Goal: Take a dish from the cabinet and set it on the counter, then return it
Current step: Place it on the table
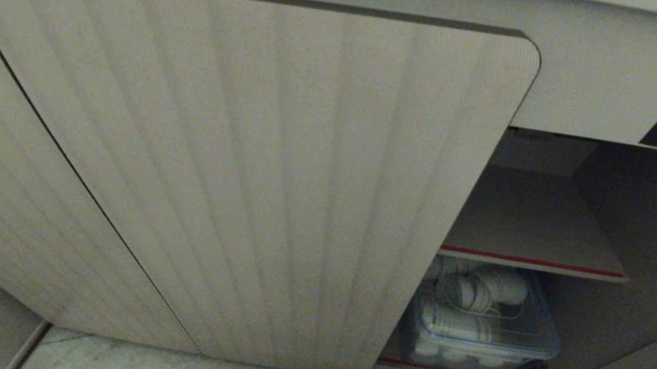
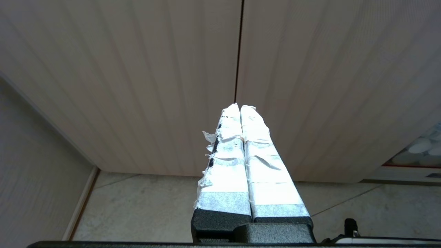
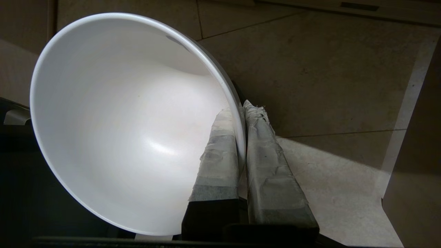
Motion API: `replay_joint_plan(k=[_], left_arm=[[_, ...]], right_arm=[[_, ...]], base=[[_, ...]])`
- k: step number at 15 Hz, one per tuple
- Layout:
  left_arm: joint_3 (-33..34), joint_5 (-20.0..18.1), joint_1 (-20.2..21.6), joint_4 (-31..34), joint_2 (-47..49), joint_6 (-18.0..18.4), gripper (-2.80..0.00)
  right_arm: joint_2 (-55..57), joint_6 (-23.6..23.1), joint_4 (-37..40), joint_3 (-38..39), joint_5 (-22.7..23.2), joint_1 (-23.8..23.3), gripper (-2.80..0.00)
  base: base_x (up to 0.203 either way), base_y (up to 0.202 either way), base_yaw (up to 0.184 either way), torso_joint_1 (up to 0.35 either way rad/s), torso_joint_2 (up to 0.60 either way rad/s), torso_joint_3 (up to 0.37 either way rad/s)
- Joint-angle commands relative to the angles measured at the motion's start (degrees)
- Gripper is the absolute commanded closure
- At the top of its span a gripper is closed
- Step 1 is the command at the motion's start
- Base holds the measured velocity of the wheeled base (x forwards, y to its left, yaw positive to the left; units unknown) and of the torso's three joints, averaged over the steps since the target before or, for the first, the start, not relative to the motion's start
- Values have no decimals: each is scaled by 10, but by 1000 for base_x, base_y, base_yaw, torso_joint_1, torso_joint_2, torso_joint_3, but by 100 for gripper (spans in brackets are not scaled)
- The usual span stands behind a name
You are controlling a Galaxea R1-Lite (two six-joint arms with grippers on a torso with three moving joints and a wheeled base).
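White ceramic fills the right wrist view: the dish (image 3: 131, 124) is pinched by its rim between the taped fingers (image 3: 220, 151) of the right tool (image 3: 241, 110), held above the tiled floor (image 3: 327, 69). In the head view its rim barely shows at five o'clock, below the cabinet (image 1: 240, 165), whose right compartment stands open at three o'clock with a clear tub (image 1: 479, 327) of paper cups inside. The left tool (image 2: 240, 106) has its fingers pressed together, empty, facing the closed doors.
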Motion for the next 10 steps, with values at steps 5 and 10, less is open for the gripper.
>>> replay_joint_plan(k=[5,10], left_arm=[[0,1,0,0,0,0,0],[0,1,0,0,0,0,0]], right_arm=[[1,0,-3,9,1,-2,0],[2,-7,-1,9,2,-2,0]], base=[[0,0,0,0,0,0],[0,0,0,0,0,0]])
